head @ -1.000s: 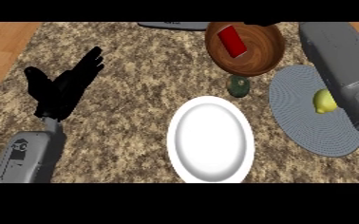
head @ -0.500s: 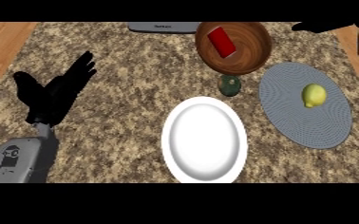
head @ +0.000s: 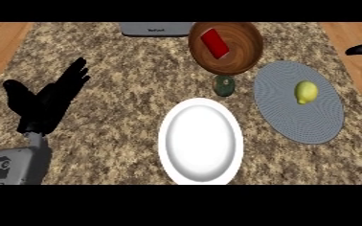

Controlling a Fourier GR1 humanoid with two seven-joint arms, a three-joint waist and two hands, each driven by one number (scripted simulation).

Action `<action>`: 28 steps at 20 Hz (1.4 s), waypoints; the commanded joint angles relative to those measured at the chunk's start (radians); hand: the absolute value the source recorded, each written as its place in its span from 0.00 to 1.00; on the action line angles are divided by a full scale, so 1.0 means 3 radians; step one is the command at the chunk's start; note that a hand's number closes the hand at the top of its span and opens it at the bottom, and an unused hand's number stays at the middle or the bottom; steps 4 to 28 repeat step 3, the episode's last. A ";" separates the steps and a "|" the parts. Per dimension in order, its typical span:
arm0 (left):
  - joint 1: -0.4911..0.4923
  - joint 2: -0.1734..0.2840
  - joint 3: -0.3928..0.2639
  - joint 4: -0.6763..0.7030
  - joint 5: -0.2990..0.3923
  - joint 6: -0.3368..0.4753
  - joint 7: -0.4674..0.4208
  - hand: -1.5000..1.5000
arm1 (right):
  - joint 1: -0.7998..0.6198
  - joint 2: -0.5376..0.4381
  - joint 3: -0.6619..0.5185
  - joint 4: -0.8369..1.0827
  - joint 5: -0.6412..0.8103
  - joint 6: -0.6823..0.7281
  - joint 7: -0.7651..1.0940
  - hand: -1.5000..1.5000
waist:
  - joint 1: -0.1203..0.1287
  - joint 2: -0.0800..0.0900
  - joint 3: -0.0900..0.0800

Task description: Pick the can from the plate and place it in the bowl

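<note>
Looking at the red can (head: 214,43), we are finding it lying tilted inside the wooden bowl (head: 244,33) at the back of the bench (head: 127,67), so we are judging the placing done. The white plate (head: 201,172) in front is holding nothing. We are seeing our left hand (head: 46,103) resting at the left edge, fingers straight and spread, holding nothing. Of our right hand (head: 354,50) only a dark tip is showing at the right edge; we cannot tell its state. A lemon (head: 305,92) is sitting on the grey round mat (head: 283,115), a small dark-green thing (head: 225,85) is standing between bowl and plate, likely distractors. A grey device (head: 155,28) at the back edge is carrying writing too small to read; no label is showing on the can.
</note>
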 commanded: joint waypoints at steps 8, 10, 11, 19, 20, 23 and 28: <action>0.0089 0.0038 0.0090 -0.0099 0.0070 -0.0023 0.0063 0.50 | 0.0675 -0.0281 -0.0030 -0.0385 -0.0117 0.0721 -0.0510 1.00 | -0.0073 -0.0026 -0.0002; 0.0089 0.0038 0.0090 -0.0099 0.0070 -0.0023 0.0063 0.50 | 0.0675 -0.0281 -0.0030 -0.0385 -0.0117 0.0721 -0.0510 1.00 | -0.0073 -0.0026 -0.0002; 0.0089 0.0038 0.0090 -0.0099 0.0070 -0.0023 0.0063 0.50 | 0.0675 -0.0281 -0.0030 -0.0385 -0.0117 0.0721 -0.0510 1.00 | -0.0073 -0.0026 -0.0002; 0.0089 0.0038 0.0090 -0.0099 0.0070 -0.0023 0.0063 0.50 | 0.0675 -0.0281 -0.0030 -0.0385 -0.0117 0.0721 -0.0510 1.00 | -0.0073 -0.0026 -0.0002; 0.0089 0.0038 0.0090 -0.0099 0.0070 -0.0023 0.0063 0.50 | 0.0675 -0.0281 -0.0030 -0.0385 -0.0117 0.0721 -0.0510 1.00 | -0.0073 -0.0026 -0.0002; 0.0089 0.0038 0.0090 -0.0099 0.0070 -0.0023 0.0063 0.50 | 0.0675 -0.0281 -0.0030 -0.0385 -0.0117 0.0721 -0.0510 1.00 | -0.0073 -0.0026 -0.0002; 0.0089 0.0038 0.0090 -0.0099 0.0070 -0.0023 0.0063 0.50 | 0.0675 -0.0281 -0.0030 -0.0385 -0.0117 0.0721 -0.0510 1.00 | -0.0073 -0.0026 -0.0002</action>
